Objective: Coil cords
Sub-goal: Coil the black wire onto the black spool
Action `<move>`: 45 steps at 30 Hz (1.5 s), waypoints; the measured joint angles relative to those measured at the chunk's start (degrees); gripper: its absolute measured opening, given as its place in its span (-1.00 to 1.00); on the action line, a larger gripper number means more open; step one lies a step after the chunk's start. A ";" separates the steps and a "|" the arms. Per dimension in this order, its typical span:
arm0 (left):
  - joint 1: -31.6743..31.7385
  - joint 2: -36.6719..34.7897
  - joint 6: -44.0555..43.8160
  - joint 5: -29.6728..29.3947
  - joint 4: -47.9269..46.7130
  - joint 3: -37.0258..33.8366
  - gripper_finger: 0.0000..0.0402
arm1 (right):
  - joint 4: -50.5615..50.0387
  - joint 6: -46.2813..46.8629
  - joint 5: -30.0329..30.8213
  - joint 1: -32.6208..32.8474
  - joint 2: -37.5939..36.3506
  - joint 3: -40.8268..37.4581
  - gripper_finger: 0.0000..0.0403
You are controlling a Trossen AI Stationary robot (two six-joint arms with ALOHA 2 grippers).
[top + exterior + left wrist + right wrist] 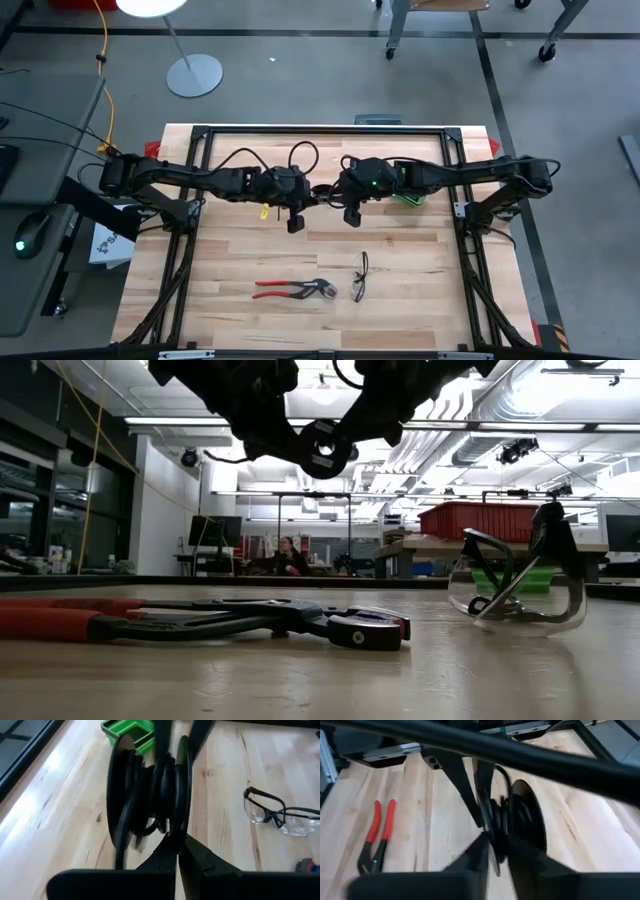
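The black reel (150,795) with the thin black cord (165,790) wound between its two discs hangs in the air over the middle of the table, between my two grippers. It also shows in the high view (322,190) and in the low view (325,452), where its pale centre mark faces the camera. My left gripper (180,852) comes from the table's left and is shut on the reel. My right gripper (495,851) comes from the table's right and is still closing on it. My left gripper pinches the rim of one disc (183,827) between its two fingers, coming slanted down from the table's left. The reel is lifted clear of the table, seen edge-on past the fingers. My right gripper is closing on the reel at a disc's rim (490,832) next to the wound cord (502,820), coming slanted down from the table's right. The reel is clear of the table. The fingers hide the exact place of contact.
Red-handled pliers (292,290) and clear safety glasses (360,277) lie on the near half of the table. A green box (408,196) stands under the right arm. A black frame (320,130) runs round the table's far and side edges.
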 joint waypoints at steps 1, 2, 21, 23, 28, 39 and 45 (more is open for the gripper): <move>0.00 0.00 -0.50 -0.05 0.02 0.00 -1.00 | 0.02 0.07 -0.26 0.02 0.00 0.01 -0.82; 0.00 -0.01 -0.91 -0.11 0.00 0.00 -1.00 | 0.00 0.52 -0.51 0.02 0.00 0.02 -0.91; -2.51 -3.07 -12.49 8.26 -23.86 -1.03 -0.61 | -16.53 4.36 -1.60 -2.21 -1.86 -0.03 -1.00; -3.88 -4.87 -14.45 7.56 -24.00 -3.25 -0.58 | -19.19 4.12 -1.67 -2.79 -2.20 0.00 -1.00; -8.10 -13.33 -24.51 1.36 -18.55 -13.43 -0.54 | -23.81 2.52 -6.68 -4.81 -2.25 -0.11 -1.00; -12.41 -26.14 -36.28 -7.69 -13.38 -25.49 -0.54 | 16.73 27.00 -25.47 -9.35 3.21 -14.72 -1.00; -11.40 -25.84 -29.08 -7.06 -9.23 -25.44 -0.54 | 34.69 41.32 -33.78 -9.62 15.61 -15.67 -1.00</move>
